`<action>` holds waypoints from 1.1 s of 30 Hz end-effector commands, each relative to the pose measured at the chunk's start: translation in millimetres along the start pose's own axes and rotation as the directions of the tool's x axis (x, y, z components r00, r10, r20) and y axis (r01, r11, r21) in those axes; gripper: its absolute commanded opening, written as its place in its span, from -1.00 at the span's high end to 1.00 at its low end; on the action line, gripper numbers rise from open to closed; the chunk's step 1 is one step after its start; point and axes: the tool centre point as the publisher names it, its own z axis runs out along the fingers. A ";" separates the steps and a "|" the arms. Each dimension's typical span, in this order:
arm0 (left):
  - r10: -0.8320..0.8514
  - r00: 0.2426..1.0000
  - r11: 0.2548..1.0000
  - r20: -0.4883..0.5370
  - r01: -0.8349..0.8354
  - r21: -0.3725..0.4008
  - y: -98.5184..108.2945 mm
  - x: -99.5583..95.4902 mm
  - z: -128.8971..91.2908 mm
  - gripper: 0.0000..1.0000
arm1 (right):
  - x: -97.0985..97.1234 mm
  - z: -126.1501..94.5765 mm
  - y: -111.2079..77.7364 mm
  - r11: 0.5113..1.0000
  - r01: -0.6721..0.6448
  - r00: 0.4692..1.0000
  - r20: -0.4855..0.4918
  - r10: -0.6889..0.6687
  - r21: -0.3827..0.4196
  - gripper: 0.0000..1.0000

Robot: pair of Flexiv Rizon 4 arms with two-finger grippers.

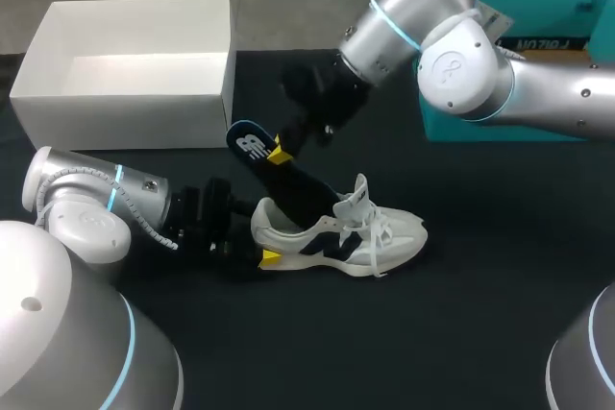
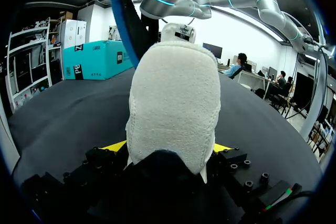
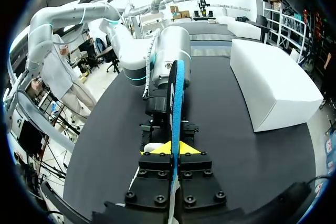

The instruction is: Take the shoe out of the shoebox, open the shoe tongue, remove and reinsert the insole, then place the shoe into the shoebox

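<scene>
Our left gripper (image 1: 261, 245) clamped the heel of the white sneaker (image 1: 357, 237), lying near-centre on the worktop (image 1: 480, 276). Our right gripper (image 1: 279, 153) pinched the insole (image 1: 293, 178), half out. We judged it light and floppy, best gripped at its heel end.

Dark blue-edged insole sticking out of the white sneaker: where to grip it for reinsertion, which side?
Pinch the dark blue-edged insole across its flat faces near the exposed heel end, from above and behind the white sneaker. It's thin, tilted up out of the opening, toe end inside. The right gripper grips there; the left gripper clamps the sneaker's heel.
</scene>
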 end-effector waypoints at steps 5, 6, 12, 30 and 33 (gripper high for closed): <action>0.000 1.000 1.000 0.001 0.000 0.000 3.4 -0.4 1.9 1.00 | -1.0 -1.9 2.8 1.000 0.017 1.000 -0.001 -0.017 -0.012 1.00; 0.000 1.000 1.000 0.001 0.000 0.000 3.4 -0.4 1.9 1.00 | -2.2 -5.1 7.1 0.999 0.010 1.000 -0.012 -0.010 -0.031 1.00; 0.000 1.000 1.000 0.001 0.000 0.000 3.4 -0.4 1.9 1.00 | -8.3 -33.1 25.4 0.994 -0.001 1.000 0.001 0.001 -0.109 1.00; 0.000 1.000 1.000 0.001 0.000 0.000 3.4 -0.4 1.9 1.00 | -22.7 -109.3 76.7 0.979 -0.045 0.999 -0.023 0.041 -0.201 1.00; 0.000 1.000 1.000 0.001 0.000 0.000 3.4 -0.4 1.9 1.00 | -22.7 -109.3 76.7 0.979 -0.045 0.999 -0.023 0.041 -0.201 1.00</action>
